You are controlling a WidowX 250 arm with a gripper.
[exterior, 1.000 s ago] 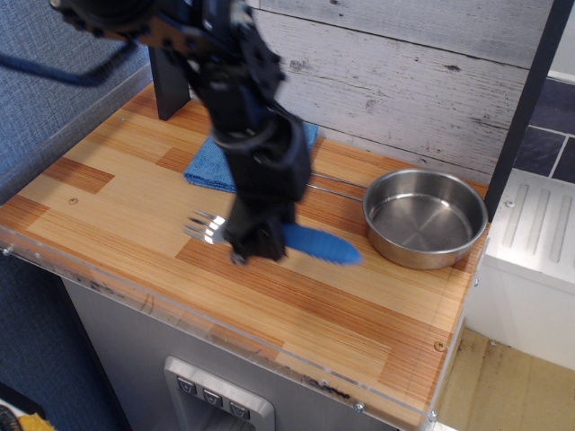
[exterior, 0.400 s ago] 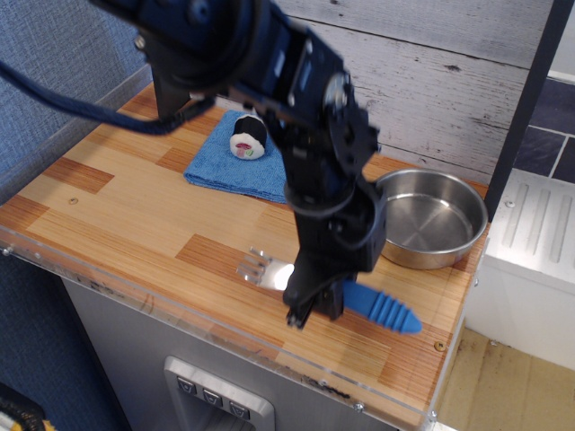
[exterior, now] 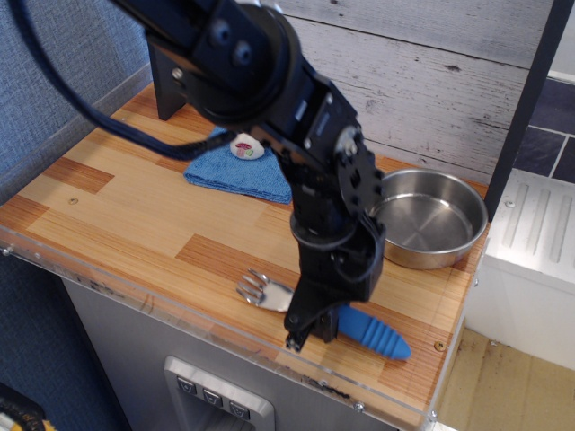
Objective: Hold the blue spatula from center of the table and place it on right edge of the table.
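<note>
counter (exterior: 108, 215): wood top, front-right corner is goal area.
pan (exterior: 425, 218): back-right, apart from fork.
fork (exterior: 373, 331): near front edge, by right corner.
tool (exterior: 310, 328): clamped on fork.
step: placing; nxt: let go, lift.

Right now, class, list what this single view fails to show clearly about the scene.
1. The gripper: its own black body hides whether it is clamped on the blue-handled fork.
2. The fork's middle: covered by the gripper.
3. The blue cloth: partly behind the arm.
4. The small object on the cloth: half hidden, too small to identify.
</note>
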